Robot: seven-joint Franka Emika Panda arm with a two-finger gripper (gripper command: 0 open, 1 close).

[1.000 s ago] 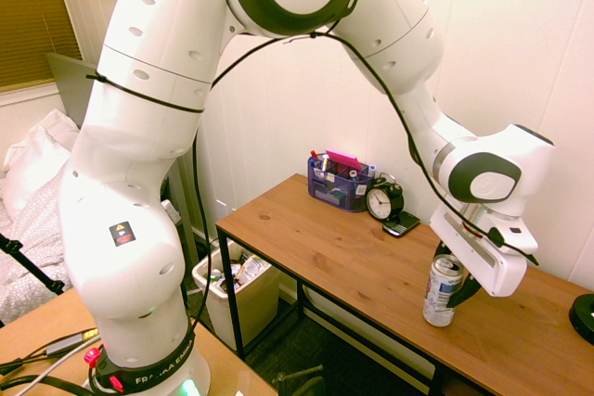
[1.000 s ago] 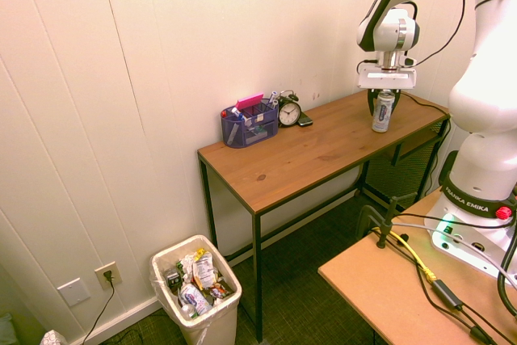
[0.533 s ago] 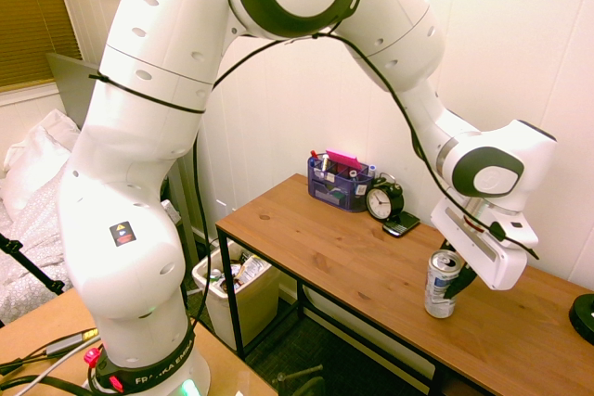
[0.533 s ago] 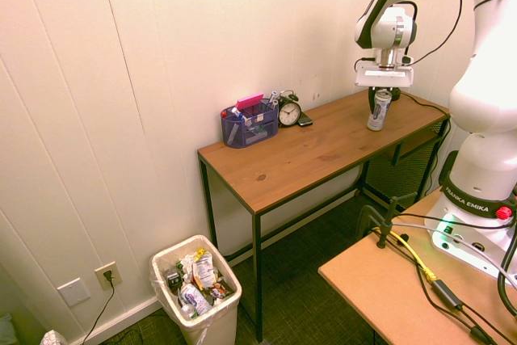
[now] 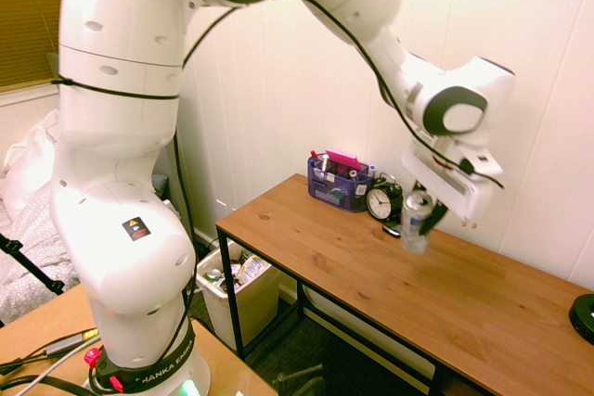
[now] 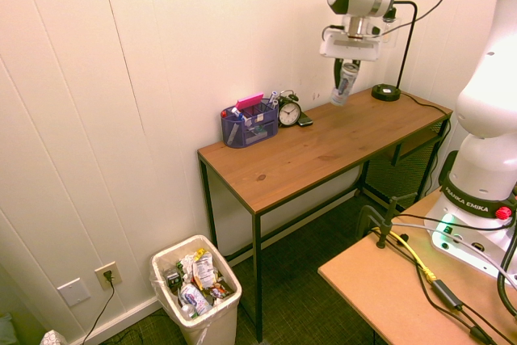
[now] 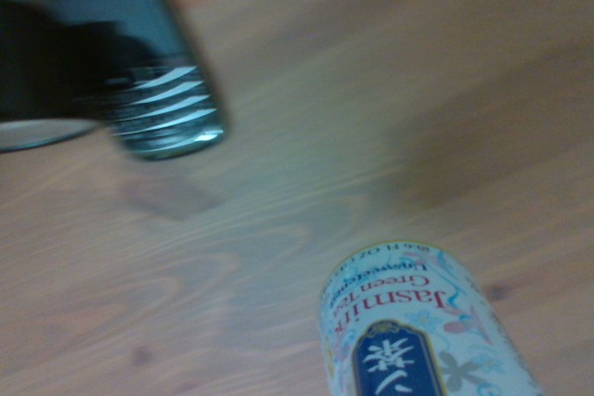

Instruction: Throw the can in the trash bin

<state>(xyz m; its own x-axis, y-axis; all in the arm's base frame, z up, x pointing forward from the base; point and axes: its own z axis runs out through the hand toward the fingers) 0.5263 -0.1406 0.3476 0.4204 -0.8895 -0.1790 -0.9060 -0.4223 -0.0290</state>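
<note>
The slim silver aluminium drink can (image 6: 345, 85) with a blue and white label hangs in the air above the brown wooden table (image 6: 315, 143), held by the tool (image 6: 346, 74), a white gripper with black fingers. The tool is closed on the can's sides, its fingers only as far apart as the can's body makes them. The can is closer to upright than to lying flat, with its pull-tab end up and its base down. In the second exterior view its long axis slants: the top leans right and the base points down and left. In the first exterior view the tilt looks slighter, the base only a little left of the top, and motion blurs the lower part. The wrist view shows the base end pointing away from the camera, with the label lettering, "Jasmine Green Tea" among it, running across the body. Seen from the second exterior view, the can is over the far part of the table, right of the black round alarm clock (image 6: 289, 112) and the dark phone with silvery keys (image 7: 167, 113). The blue translucent plastic organizer (image 6: 250, 125) with pens stands at the clock's left. The cream-white rectangular plastic trash bin (image 6: 214, 330), with wrappers and rubbish inside, stands on the floor beyond the table's left end, well apart from the can and lower.
</note>
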